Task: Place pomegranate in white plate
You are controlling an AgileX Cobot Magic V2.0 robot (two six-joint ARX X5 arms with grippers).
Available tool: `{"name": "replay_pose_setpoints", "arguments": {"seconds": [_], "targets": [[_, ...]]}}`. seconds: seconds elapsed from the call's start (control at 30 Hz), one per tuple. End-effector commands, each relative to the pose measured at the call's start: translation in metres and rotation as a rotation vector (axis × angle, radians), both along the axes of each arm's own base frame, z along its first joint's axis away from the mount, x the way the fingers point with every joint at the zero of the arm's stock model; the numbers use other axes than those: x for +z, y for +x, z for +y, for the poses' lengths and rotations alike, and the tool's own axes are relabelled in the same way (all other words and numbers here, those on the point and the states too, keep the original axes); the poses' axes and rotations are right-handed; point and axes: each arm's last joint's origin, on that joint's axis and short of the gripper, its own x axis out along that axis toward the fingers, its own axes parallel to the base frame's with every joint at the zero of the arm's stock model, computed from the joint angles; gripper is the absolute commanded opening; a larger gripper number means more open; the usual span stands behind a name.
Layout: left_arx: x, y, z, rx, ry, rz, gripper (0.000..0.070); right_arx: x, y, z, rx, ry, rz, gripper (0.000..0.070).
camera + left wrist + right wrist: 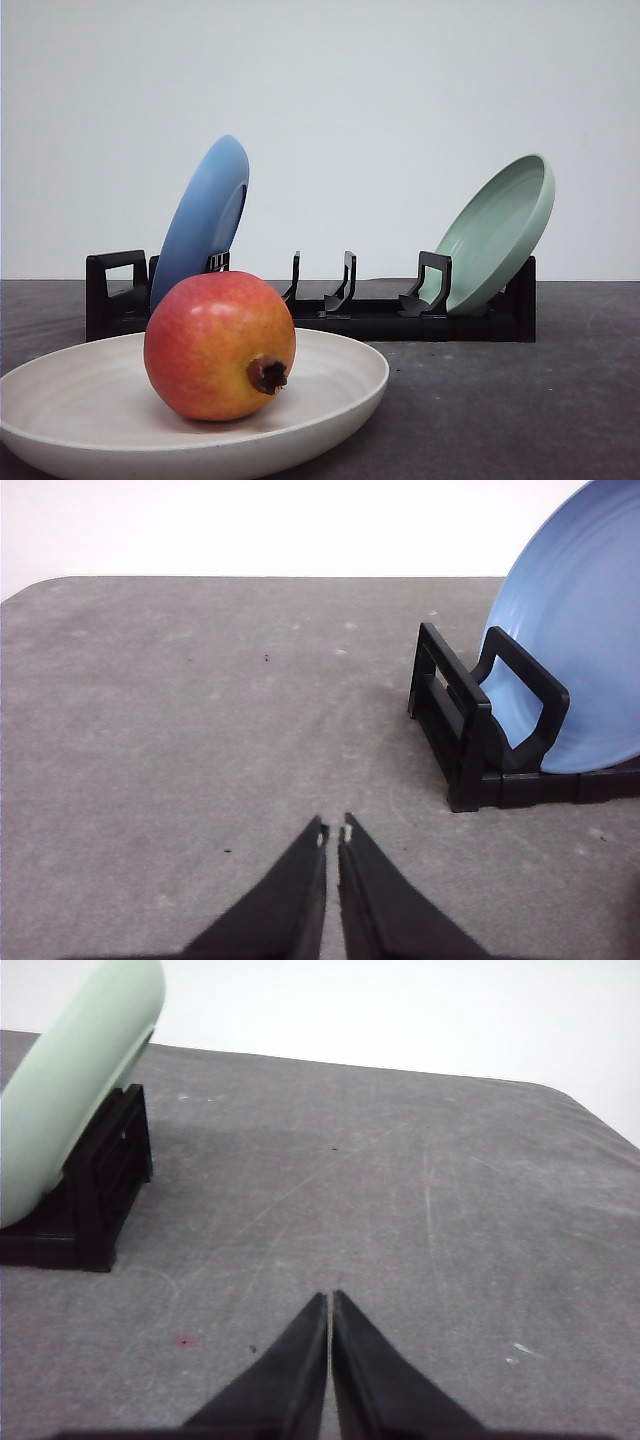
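The red-orange pomegranate (220, 345), its dark crown stub facing the camera, rests inside the white plate (340, 380) at the near left of the grey table in the front view. My left gripper (333, 832) is shut with nothing in it, hovering over bare table beside the rack's blue-plate end. Over bare table on the other side, by the green-plate end, my right gripper (329, 1298) is shut and empty too.
A black dish rack (330, 305) stands across the table behind the white plate. A blue plate (205, 215) leans in its left end and a pale green plate (500, 230) in its right end. The same rack (470, 730) and blue plate (585, 620) appear close to my left gripper.
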Motion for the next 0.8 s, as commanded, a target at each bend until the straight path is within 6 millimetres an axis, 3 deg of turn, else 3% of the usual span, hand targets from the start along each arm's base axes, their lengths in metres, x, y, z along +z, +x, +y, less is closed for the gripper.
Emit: {"name": "replay_pose_setpoints", "arguments": {"seconds": [0.0, 0.77], "targets": [[-0.004, 0.0005, 0.0002, 0.005, -0.007, 0.01, 0.0, -0.0021, 0.0, -0.0002, -0.003, 0.009, 0.01, 0.0], [-0.004, 0.0005, 0.0002, 0.005, -0.007, 0.01, 0.0, -0.0005, 0.0003, 0.0002, 0.011, 0.015, -0.006, 0.0]]}}
